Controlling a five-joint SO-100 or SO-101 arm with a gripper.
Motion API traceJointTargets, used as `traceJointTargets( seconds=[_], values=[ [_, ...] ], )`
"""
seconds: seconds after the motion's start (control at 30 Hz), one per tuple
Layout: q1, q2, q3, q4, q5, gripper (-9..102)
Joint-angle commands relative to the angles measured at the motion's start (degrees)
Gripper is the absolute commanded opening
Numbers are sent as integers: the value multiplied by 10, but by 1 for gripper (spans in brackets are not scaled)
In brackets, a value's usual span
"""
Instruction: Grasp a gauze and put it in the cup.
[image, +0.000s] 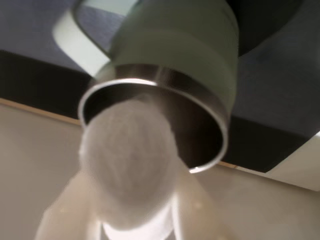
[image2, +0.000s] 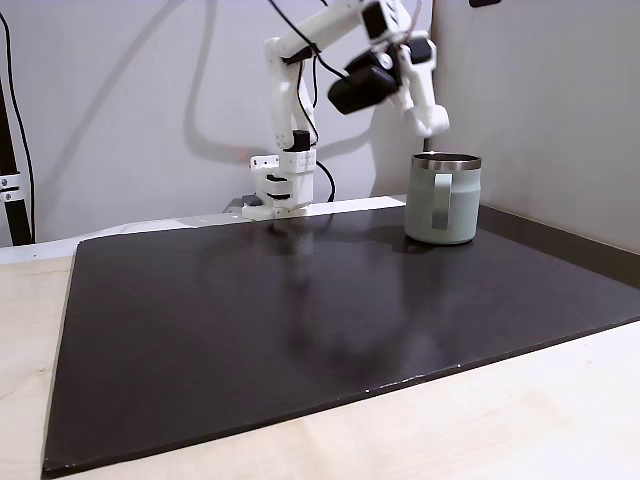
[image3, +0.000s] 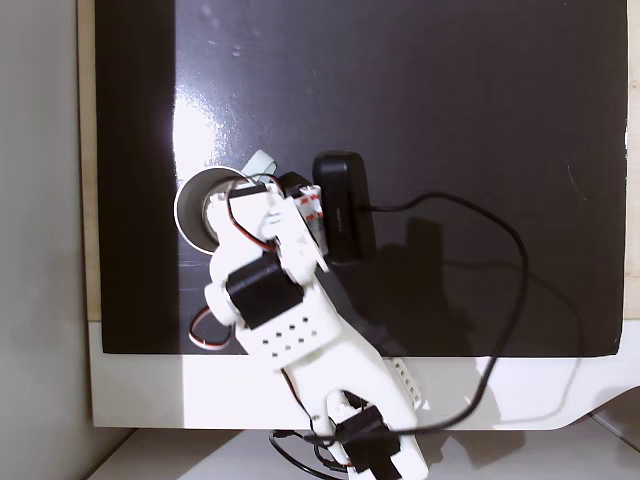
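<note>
In the wrist view the white gauze (image: 127, 160) is a soft roll pinched between my gripper's (image: 130, 177) two pale fingers (image: 62, 212), so the gripper is shut on it. The roll hangs right at the steel-rimmed mouth of the sage-green cup (image: 185, 50), covering part of the opening. From the side, my gripper (image2: 436, 124) hovers just above the cup (image2: 442, 205), whose handle faces the camera. From above, the gripper (image3: 228, 212) overlaps the cup's rim (image3: 186, 196). The gauze is too small to pick out in both fixed views.
The cup stands near the back edge of a black mat (image2: 300, 330) on a light wooden table (image2: 520, 420). The arm's white base (image2: 280, 190) sits behind the mat by the wall. A black cable (image3: 500, 250) loops over the mat.
</note>
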Motion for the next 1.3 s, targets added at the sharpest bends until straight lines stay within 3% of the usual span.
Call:
traceJointTargets(
  seconds=[0.0, 0.57, 0.63, 0.73, 0.83, 1.27],
  values=[
    [-16, -31, -52, -11, -10, 0],
    [-98, -99, -83, 11, -54, 0],
    [-98, -98, -83, 12, -54, 4],
    [-94, -91, -79, 13, -54, 22],
    [-94, -87, -79, 13, -54, 32],
    [-94, -84, -76, 14, -55, 34]
  ],
)
